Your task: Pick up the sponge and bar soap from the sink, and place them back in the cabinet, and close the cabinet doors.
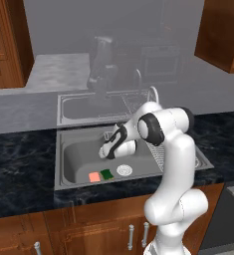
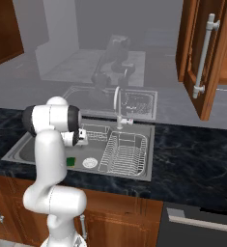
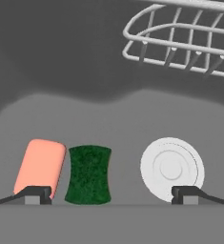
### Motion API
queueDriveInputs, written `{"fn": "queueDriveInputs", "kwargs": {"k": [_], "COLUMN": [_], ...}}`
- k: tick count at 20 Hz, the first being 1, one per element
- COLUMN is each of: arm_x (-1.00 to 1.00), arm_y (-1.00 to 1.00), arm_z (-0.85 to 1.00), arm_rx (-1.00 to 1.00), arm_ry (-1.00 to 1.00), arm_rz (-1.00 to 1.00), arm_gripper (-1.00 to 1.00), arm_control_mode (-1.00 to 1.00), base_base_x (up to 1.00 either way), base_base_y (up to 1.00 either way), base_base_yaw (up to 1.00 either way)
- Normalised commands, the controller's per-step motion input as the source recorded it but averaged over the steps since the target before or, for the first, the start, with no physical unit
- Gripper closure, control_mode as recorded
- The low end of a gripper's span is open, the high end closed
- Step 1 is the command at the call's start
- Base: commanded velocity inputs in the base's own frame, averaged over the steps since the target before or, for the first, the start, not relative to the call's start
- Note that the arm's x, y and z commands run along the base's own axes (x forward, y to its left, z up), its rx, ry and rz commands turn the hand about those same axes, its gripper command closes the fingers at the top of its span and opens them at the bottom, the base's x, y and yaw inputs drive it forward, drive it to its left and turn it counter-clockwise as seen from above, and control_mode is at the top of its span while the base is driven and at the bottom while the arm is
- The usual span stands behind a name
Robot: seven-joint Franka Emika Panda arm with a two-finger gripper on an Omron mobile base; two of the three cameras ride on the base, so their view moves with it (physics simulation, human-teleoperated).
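Observation:
The salmon-pink bar soap [image 3: 39, 167] and the dark green sponge [image 3: 88, 174] lie side by side on the floor of the sink [image 3: 108, 119], soap on the left. The left base view has the bar soap [image 1: 94, 177] and sponge [image 1: 106, 174] near the basin's front wall, left of the white drain [image 1: 124, 170]. My gripper [image 1: 105, 154] hangs open inside the sink [image 1: 73, 159], above and behind them, holding nothing. In the hand view the gripper [image 3: 111, 194] spans from the soap to the drain [image 3: 171, 167]. One cabinet door is seen standing open; part of the cabinet's shelf is in view.
A wire rack [image 3: 180, 43] sits in the sink's right part [image 2: 124, 154], beside the faucet [image 2: 118, 108]. Dark marble counter [image 1: 19, 169] surrounds the basin. A hazy mirror image of the sink shows on the back wall [image 1: 88, 107]. A dark drawer [image 2: 197, 226] is at lower right.

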Motion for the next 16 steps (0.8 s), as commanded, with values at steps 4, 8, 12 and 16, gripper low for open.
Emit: {"fn": "queueDriveInputs", "kwargs": {"k": [4,8,12,16], "arm_x": [0.08,0.05,0.04,0.06], "arm_y": [0.02,0.03,0.05,0.06], "arm_z": [-0.14,-0.13,-0.13,-0.13], "arm_rx": [0.0,0.0,0.0,0.0], "arm_ry": [0.0,0.0,0.0,0.0], "arm_rz": [0.0,0.0,0.0,0.0], "arm_gripper": [-1.0,-1.0,-1.0,-1.0], "arm_control_mode": [-1.0,-1.0,-1.0,-1.0], "base_base_x": [0.0,0.0,0.0,0.0], "base_base_y": [0.0,0.0,0.0,0.0], "base_base_yaw": [0.0,0.0,0.0,0.0]}}
